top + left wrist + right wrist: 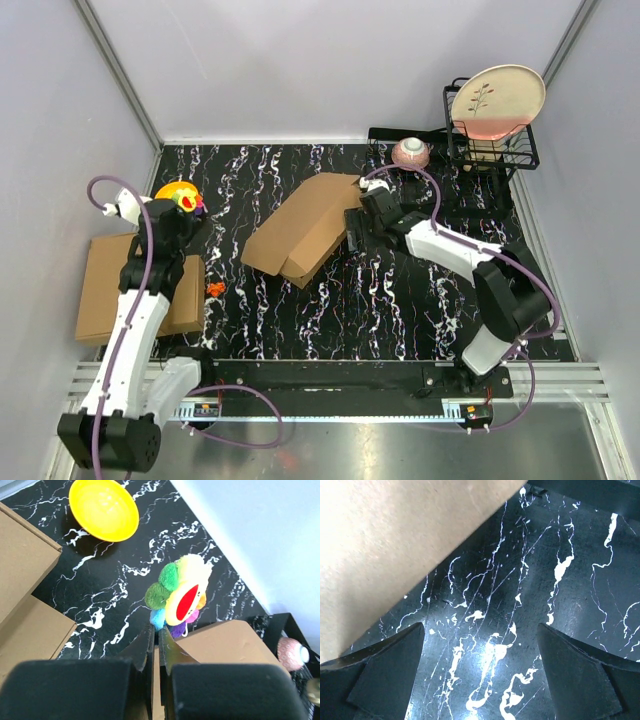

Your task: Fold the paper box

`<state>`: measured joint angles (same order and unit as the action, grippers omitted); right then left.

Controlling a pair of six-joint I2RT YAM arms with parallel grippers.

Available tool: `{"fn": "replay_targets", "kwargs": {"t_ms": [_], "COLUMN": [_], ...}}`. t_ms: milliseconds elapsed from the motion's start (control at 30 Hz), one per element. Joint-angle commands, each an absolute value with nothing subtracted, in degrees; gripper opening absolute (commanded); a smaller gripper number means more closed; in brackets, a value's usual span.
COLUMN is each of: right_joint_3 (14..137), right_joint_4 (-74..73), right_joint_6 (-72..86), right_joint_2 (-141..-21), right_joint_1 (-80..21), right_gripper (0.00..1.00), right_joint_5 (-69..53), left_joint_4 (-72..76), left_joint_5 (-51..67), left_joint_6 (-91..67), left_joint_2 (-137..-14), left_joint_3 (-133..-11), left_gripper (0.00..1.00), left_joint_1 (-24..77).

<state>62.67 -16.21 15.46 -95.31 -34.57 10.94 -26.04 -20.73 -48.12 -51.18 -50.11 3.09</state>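
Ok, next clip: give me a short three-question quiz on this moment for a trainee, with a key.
1. True or false: the right gripper is clamped on the brown corrugated cardboard paper box.
2. What stands in the black wire rack? A) a cream round plate with a twig motif B) a yellow plastic bowl C) a rainbow plush flower
3. Fill in: the gripper with its jaws shut is the ____ one.
Key: 1 false, its jaws stand open beside the box's edge. 2 A. 3 left, the left gripper.
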Motion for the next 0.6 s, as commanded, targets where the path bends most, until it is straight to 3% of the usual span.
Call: {"fn": "replay_targets", "kwargs": {"t_ms": [0,233,567], "right_joint_3": [64.78,67.75,89.10], "right_joint_4": [-14.94,-12.56,-13.45], "right_joint_6": [15.03,16.17,16.34], "right_joint_2": [-94.84,-90.09,-102.37], "right_joint_1": [-34.81,-35.59,-37.53], "right_gripper": [1.00,1.00,1.00], "right_joint_5": [12.39,7.12,1.50], "left_joint_4": [-27.33,-26.19,-27.95], "left_joint_5": [-18.20,-18.63,-21.09], "left_joint_6": [-47.47,-46.76,-44.82], "left_joint_2": [-47.37,-47.29,-45.97], "left_joint_3": [-50.19,-50.10,-52.12], "left_gripper": [0.00,0.00,0.00], "left_joint_1": [4.83,6.85,9.40]}}
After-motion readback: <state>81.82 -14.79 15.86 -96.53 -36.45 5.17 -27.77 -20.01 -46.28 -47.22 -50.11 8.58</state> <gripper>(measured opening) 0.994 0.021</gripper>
